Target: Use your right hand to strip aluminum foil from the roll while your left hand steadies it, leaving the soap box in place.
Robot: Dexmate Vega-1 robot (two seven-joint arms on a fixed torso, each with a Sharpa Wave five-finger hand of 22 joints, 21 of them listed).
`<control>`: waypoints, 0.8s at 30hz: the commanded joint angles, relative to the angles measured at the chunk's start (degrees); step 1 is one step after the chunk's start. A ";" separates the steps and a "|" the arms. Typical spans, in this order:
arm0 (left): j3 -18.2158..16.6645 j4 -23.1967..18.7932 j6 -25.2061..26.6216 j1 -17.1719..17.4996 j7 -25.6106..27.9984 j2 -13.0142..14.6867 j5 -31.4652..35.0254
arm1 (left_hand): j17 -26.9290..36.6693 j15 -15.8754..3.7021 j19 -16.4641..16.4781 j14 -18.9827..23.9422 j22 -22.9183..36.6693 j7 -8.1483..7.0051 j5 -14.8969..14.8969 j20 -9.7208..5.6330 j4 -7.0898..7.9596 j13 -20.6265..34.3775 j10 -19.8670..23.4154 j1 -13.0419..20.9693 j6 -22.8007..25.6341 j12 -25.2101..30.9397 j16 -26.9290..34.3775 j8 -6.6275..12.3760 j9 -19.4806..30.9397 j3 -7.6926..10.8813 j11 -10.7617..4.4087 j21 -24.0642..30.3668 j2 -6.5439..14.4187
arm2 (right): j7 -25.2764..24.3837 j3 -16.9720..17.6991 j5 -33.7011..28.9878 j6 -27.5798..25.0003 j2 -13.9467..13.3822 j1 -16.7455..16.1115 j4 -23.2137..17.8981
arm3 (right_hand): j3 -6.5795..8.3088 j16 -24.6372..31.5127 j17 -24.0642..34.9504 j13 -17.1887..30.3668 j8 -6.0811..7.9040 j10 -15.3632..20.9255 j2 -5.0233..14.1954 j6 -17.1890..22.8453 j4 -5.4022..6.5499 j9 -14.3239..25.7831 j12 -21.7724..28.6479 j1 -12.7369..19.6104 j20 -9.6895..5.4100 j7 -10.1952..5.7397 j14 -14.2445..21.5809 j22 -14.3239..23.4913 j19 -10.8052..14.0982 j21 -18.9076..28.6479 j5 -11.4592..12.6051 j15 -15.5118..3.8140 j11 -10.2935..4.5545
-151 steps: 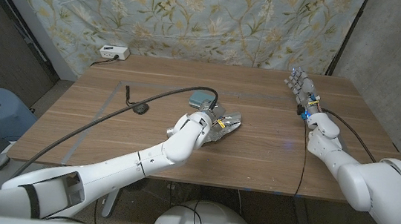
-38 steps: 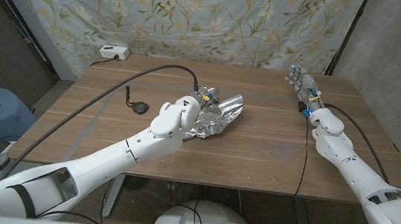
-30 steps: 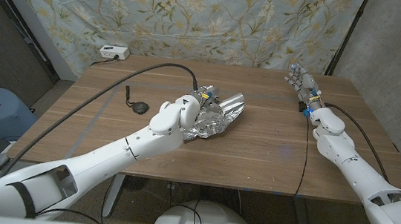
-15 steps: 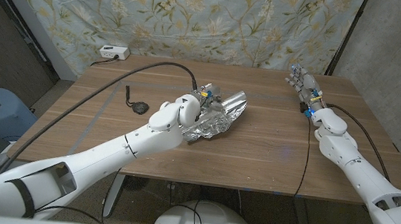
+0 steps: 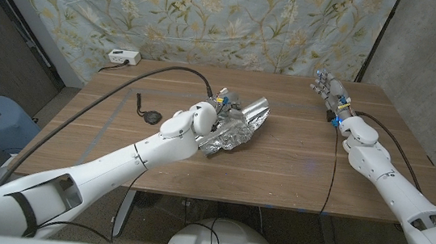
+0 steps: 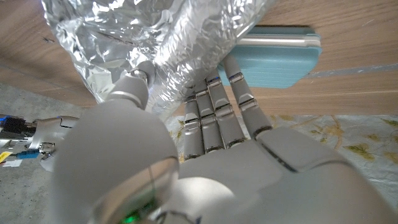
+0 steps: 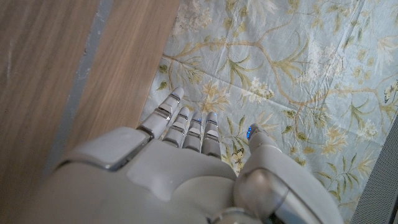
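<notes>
Wood table (image 5: 278,165) w/ a floral cloth (image 5: 213,16) hung behind it. Left arm reaches in from the near left corner, stretched diagonally toward table centre; left hand (image 5: 202,120) sits over a crumpled foil (image 5: 238,128) bundle. In the left wrist view the fingers (image 6: 214,115) lie extended and close together over the foil, thumb pressed on its other side, so the hand is grasping it. Foil bulges out past the fingertips and to the thumb side, held up off the table. Soap box (image 6: 277,53), pale blue, lies just beyond the fingertips, touching the foil; one finger reaches its edge.

Right arm runs along the right side of the table, right hand (image 5: 330,97) near the far right corner, well apart from foil. Fingers (image 7: 186,127) straight, slightly spread, pointing toward the cloth; released, holding nothing.

A black cable (image 5: 121,120) runs along the left arm.
</notes>
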 commanded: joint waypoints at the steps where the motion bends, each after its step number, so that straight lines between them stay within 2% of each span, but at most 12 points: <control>1: -2.80 1.59 -0.10 -0.15 3.10 -0.60 -9.42 | 0.08 -1.36 0.90 2.13 -0.08 0.31 0.45 -0.56 1.90 4.14 -0.17 -0.27 1.18 0.71 -0.83 0.07 0.57 2.49 -0.10 0.54 0.78 | -1.25 -0.15 -0.57 -2.38 -1.22 -0.22 -2.64 | 0.35 0.37 0.15 0.12 0.15 0.34 0.30 0.37 -0.26 0.27 0.19 -0.41 0.14 0.21 0.27 0.35 0.15 0.06 -0.03 0.05 0.23; 2: -3.92 2.17 -0.29 -0.01 2.98 -1.01 -11.59 | 0.10 -1.48 0.92 2.30 -0.11 0.29 0.47 -0.63 1.91 4.20 -0.18 -0.27 1.16 0.76 -0.89 0.06 0.62 2.55 -0.16 0.57 0.85 | -1.44 -0.13 -0.63 -2.80 -1.48 -0.30 -3.13 | 0.35 0.37 0.15 0.12 0.16 0.33 0.30 0.40 -0.27 0.27 0.18 -0.41 0.14 0.22 0.25 0.35 0.16 0.06 -0.03 0.07 0.29; 8: -3.80 3.17 -0.91 -0.59 5.10 -0.63 -14.82 | 0.18 -2.03 1.00 2.96 -0.30 0.17 0.56 -0.93 1.82 4.61 -0.10 -0.16 1.08 1.21 -1.59 0.04 0.96 2.91 -0.45 0.82 1.10 | -1.95 -0.16 -0.90 -4.03 -2.23 -0.49 -4.52 | 0.36 0.37 0.16 0.12 0.14 0.27 0.30 0.35 -0.34 0.27 0.16 -0.40 0.22 0.22 0.25 0.35 0.19 0.07 -0.04 0.23 0.29; 12: -5.77 4.40 -0.99 -0.62 4.38 -1.12 -20.61 | 0.37 -2.09 0.86 3.13 -0.39 0.01 0.55 -1.05 1.81 4.83 -0.17 -0.10 1.33 1.41 -1.82 0.17 1.14 2.94 -0.52 0.88 1.28 | -2.01 -0.27 -1.10 -4.51 -2.50 -0.49 -4.95 | 0.37 0.39 0.17 0.12 0.14 0.24 0.32 0.34 -0.37 0.27 0.16 -0.40 0.26 0.26 0.27 0.35 0.23 0.08 -0.04 0.28 0.30; 24: -4.83 5.37 -1.33 -2.56 6.16 0.06 -26.90 | 1.23 -2.25 0.55 3.45 -0.58 -0.12 0.29 -1.06 1.74 5.54 -0.01 0.16 1.83 2.16 -1.92 0.48 1.70 2.44 -0.69 1.09 1.75 | -1.70 -0.56 -1.31 -5.24 -2.76 -0.27 -5.29 | 0.39 0.38 0.18 0.12 0.12 0.18 0.30 0.30 -0.41 0.27 0.14 -0.46 0.33 0.29 0.24 0.34 0.28 0.10 -0.06 0.32 0.29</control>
